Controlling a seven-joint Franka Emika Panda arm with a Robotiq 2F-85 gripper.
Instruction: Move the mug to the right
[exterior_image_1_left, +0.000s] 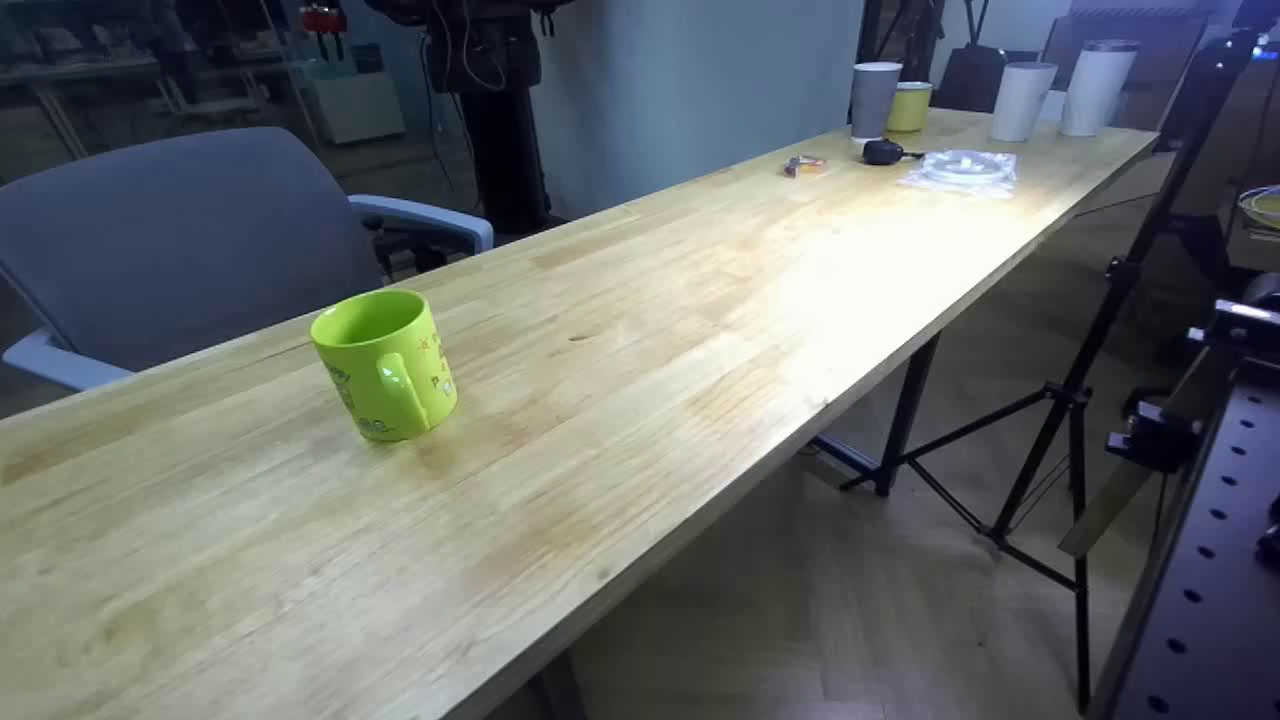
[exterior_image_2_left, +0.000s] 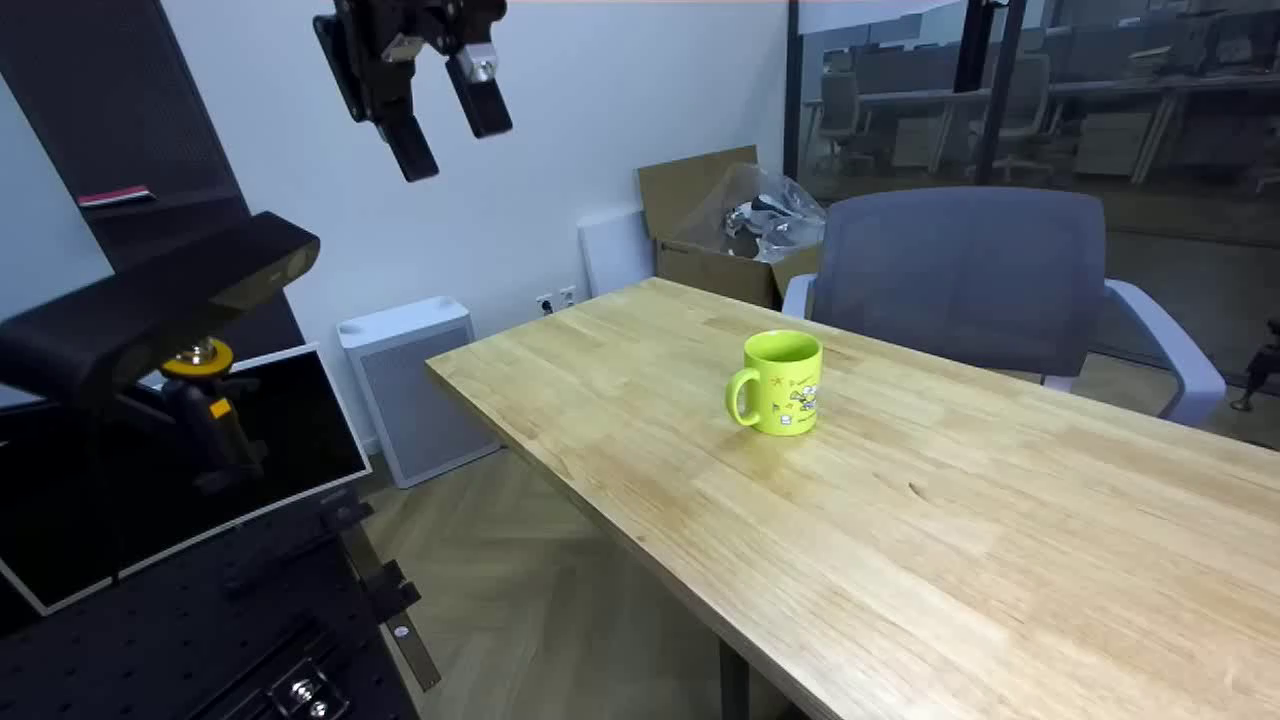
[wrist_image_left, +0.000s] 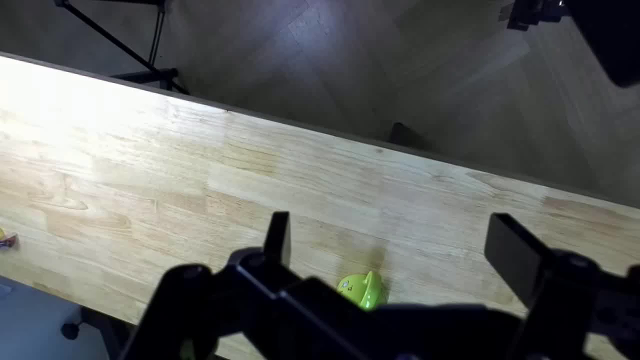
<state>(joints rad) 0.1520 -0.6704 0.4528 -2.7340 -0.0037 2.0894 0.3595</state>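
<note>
The mug is lime-green with printed drawings and a side handle. It stands upright on the wooden table in both exterior views (exterior_image_1_left: 352, 385) (exterior_image_2_left: 788, 392). In the wrist view, part of the mug (wrist_image_left: 352, 286) and its handle show; the gripper's body hides the rest. My gripper (exterior_image_2_left: 455, 148) is open and empty, high above the table and well apart from the mug. In the wrist view, the fingers of the gripper (wrist_image_left: 389, 225) are wide apart with nothing between them.
The wooden table (exterior_image_1_left: 600, 400) has a long edge above the floor. A grey chair (exterior_image_2_left: 960, 275) stands beside it. Several cups (exterior_image_1_left: 1020, 100), a plastic-wrapped item (exterior_image_1_left: 965, 170) and a black object (exterior_image_1_left: 882, 152) lie at the far end. A mounted camera (exterior_image_2_left: 150, 300) stands near the arm.
</note>
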